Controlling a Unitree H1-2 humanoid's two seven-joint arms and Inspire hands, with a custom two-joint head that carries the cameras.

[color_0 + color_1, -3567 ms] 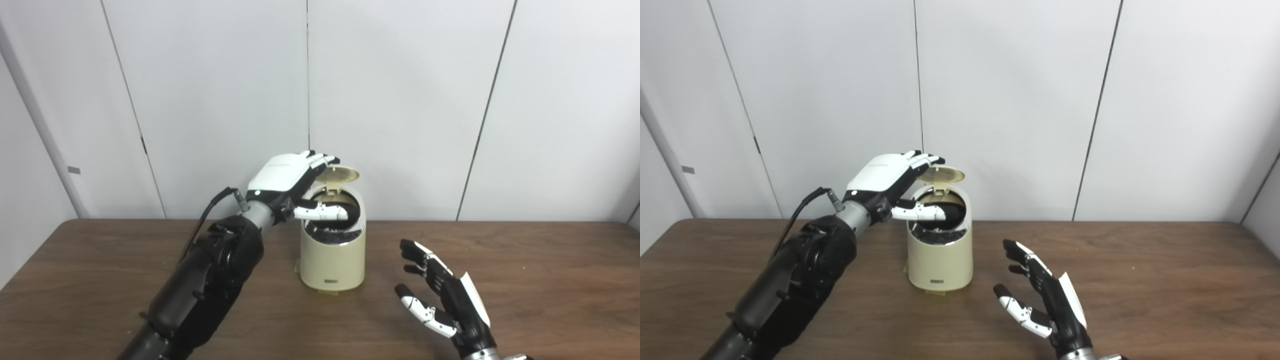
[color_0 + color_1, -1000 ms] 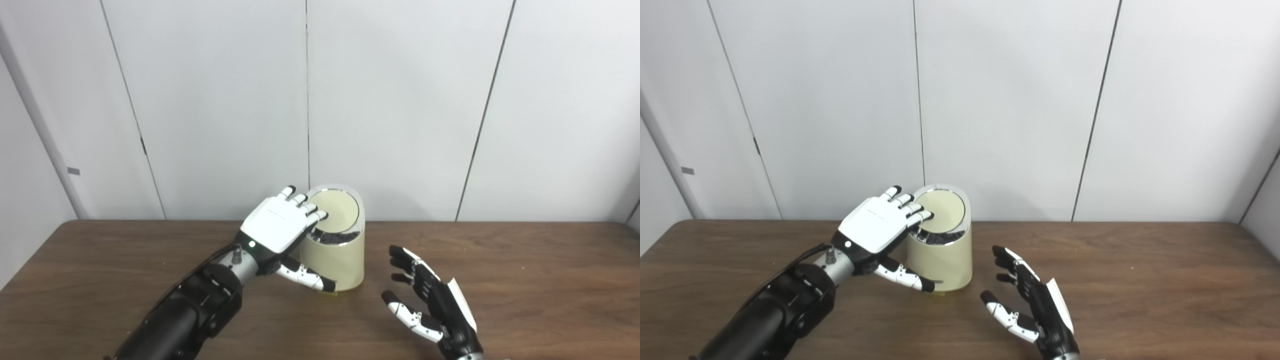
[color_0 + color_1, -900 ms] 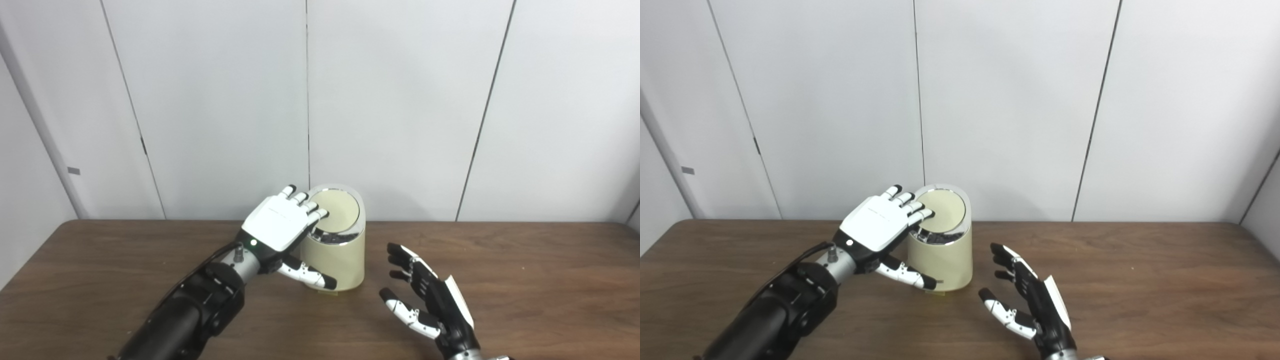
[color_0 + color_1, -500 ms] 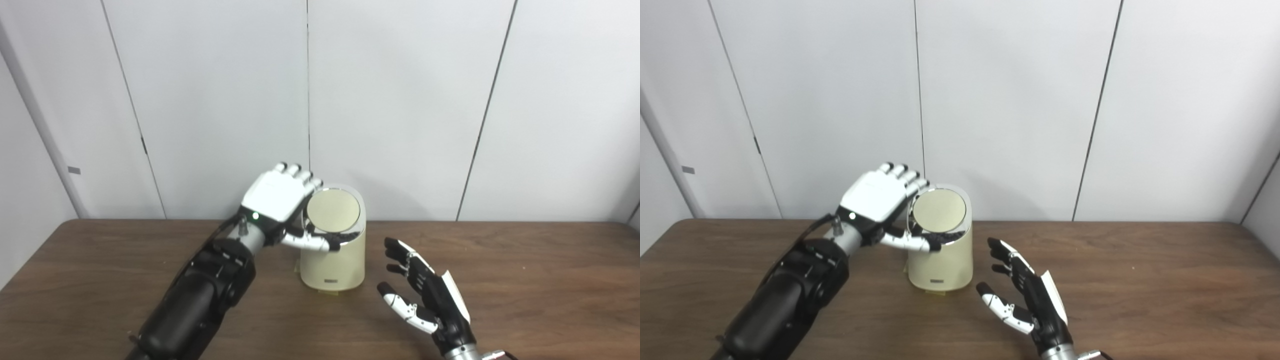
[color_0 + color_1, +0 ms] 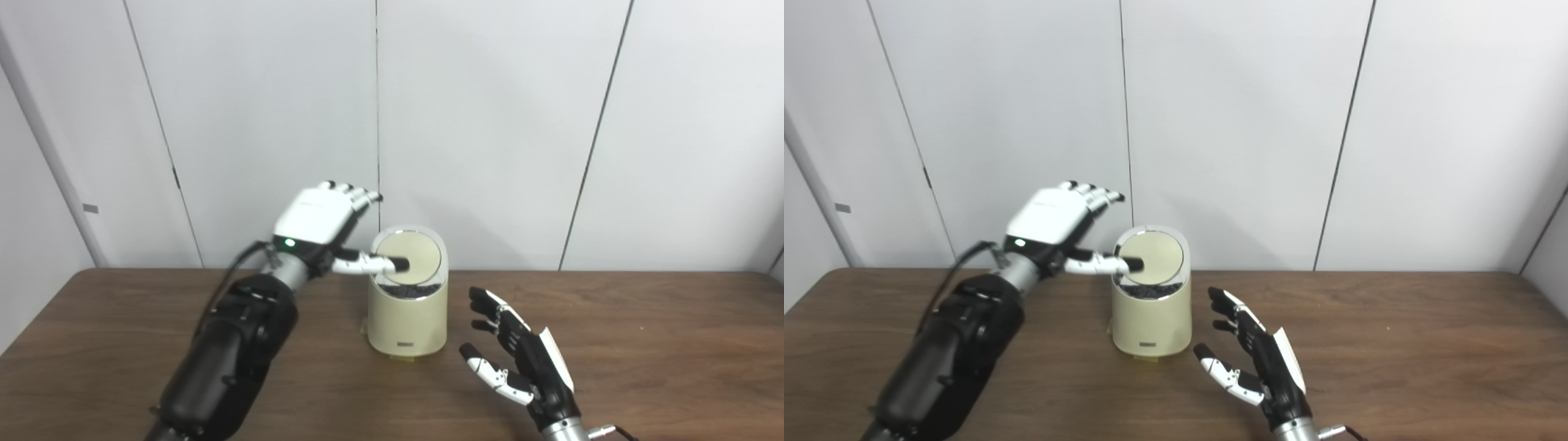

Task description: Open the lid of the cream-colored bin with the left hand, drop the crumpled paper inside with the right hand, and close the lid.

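Observation:
The cream-colored bin [image 5: 407,318] stands upright on the brown table [image 5: 643,343] near the back wall. Its round lid [image 5: 410,262] lies down inside the chrome rim, tilted toward me, with a dark, shiny strip of the rim showing along its front edge. My left hand [image 5: 321,223] hovers open above and to the left of the bin, fingers spread, thumb tip reaching over the lid's left edge. My right hand [image 5: 520,361] rests open to the right of the bin, palm facing it, holding nothing. No crumpled paper is in sight.
White wall panels [image 5: 490,122] stand close behind the bin. Bare tabletop stretches to the right of my right hand and to the left of my left arm [image 5: 226,361].
The lid, held up 3.6 s ago, is now down. My left hand pressed on it, then lifted up and to the left. My right hand edged slightly toward the bin.

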